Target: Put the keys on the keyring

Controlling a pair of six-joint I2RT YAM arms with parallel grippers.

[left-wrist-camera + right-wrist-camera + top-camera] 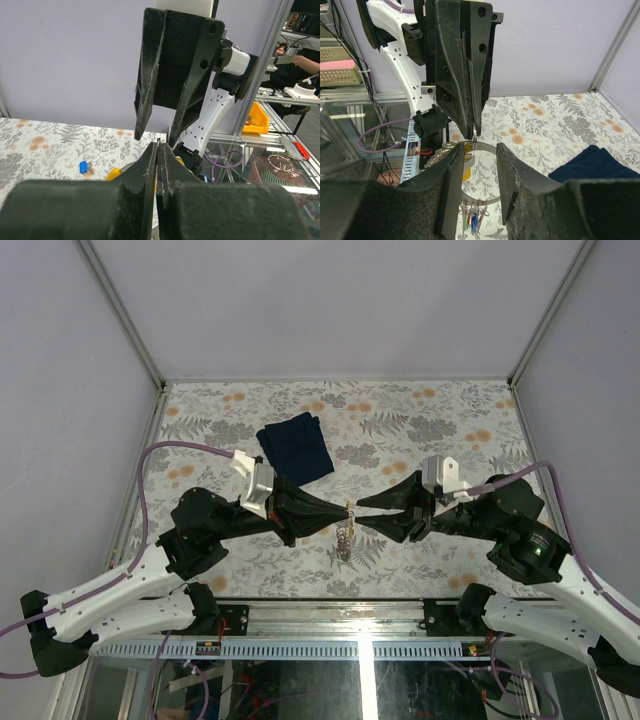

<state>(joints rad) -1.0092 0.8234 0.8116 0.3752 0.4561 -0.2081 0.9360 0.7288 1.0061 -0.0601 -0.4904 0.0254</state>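
Keyring point(482, 145) hangs above mid-table, pinched at its top by the closed jaws of the left gripper point(338, 511). Right gripper point(358, 513) faces it with jaws parted, fingertips either side. Keys point(345, 537) dangle just below.

The left gripper point(157, 150) fills the bottom, jaws pressed together, with a thin sliver of the keyring point(158, 142) at their tips. The right gripper point(156, 140) faces it from above, jaws apart. On the floral worktop point(45, 145) lies a blue-tagged key point(83, 166). A yellow tag point(114, 173) peeks out beside the left finger.
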